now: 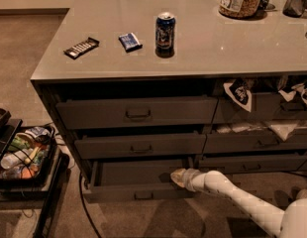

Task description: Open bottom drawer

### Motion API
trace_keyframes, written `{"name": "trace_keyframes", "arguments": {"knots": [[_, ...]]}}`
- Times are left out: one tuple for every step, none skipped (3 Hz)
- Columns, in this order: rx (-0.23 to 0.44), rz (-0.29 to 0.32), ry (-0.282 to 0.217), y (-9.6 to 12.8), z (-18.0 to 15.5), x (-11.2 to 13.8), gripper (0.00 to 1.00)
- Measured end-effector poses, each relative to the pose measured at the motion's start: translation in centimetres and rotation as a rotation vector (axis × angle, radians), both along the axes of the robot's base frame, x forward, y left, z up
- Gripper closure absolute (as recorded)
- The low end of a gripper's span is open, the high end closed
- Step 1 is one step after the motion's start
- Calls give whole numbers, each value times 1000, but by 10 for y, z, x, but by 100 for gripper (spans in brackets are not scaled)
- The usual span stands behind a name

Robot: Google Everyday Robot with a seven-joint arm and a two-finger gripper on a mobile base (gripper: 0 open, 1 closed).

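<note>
Bottom drawer (119, 193) dark grey, inside plain grey. Gripper (179, 177) tan, at drawer's right end; arm (237, 195) white. Soda can (165, 31) dark blue. Countertop (218, 53) pale grey. Snack packet (129, 41) blue.

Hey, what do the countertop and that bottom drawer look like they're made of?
Countertop: likely stone or laminate, smooth grey, semi-gloss, showing soft light reflections. The bottom drawer: probably painted wood or laminate board, matte dark grey, no shine; its small pull looks like metal, uncertain. The gripper sits at the drawer's right end.
</note>
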State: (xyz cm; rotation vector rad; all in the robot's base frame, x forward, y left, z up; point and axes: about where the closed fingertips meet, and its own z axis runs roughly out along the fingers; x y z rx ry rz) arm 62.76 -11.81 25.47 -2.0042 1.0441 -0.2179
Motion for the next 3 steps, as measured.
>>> {"name": "trace_keyframes", "arguments": {"knots": [[-31, -5, -17, -6, -4, 28, 100], [-31, -5, -17, -6, -4, 28, 100], [-12, 2, -18, -8, -6, 29, 100]]}}
